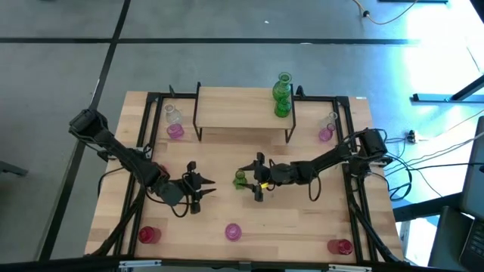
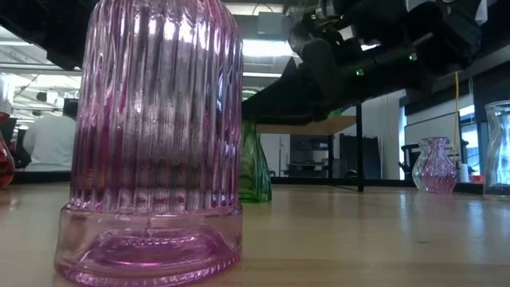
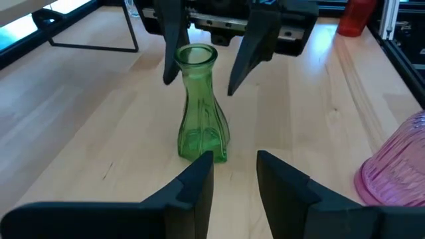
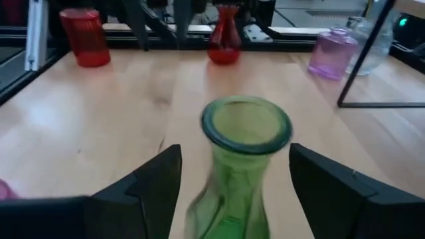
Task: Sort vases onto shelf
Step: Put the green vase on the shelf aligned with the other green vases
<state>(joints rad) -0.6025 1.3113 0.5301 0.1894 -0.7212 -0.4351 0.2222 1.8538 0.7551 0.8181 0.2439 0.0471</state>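
While our right gripper (image 1: pixel 252 181) spreads its fingers wide on either side of the green vase (image 1: pixel 240 179) at mid-table, apparently to seize it, nothing is yet clasped. Our left gripper (image 1: pixel 203 190) waits nearby, fingers narrowly parted and empty. Two green vases (image 1: pixel 282 95) already stand on the shelf (image 1: pixel 242 113). The pale wooden table (image 1: pixel 302 227) stands on a grey floor; a pink vase (image 2: pixel 155 135) fills the low view.

Seated person (image 2: pixel 49 139); floor cables (image 1: pixel 442 147)
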